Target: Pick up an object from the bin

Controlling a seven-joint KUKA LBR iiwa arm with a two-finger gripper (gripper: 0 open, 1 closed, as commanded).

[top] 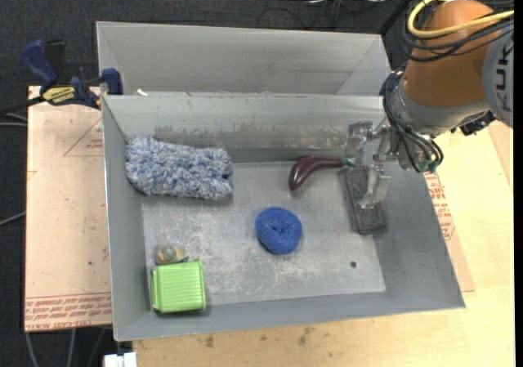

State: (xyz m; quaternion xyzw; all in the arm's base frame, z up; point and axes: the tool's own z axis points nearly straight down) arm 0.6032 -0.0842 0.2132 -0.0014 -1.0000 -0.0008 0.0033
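My gripper [368, 214] hangs low in the right part of the bin, over a dark grey block near the right wall. A dark purple curved thing [309, 171], shaped like a small eggplant, lies just to its left by the back wall, and its tip points toward the gripper. A round blue scrubber [279, 230] sits on the floor further left and nearer the front. I see nothing held in the gripper.
A fuzzy blue-and-white mitt [178, 167] lies at the back left. A green ribbed block [178, 286] sits in the front left corner, with a small round brownish thing [168, 254] just behind it. The arm's orange cover reaches in over the right rim.
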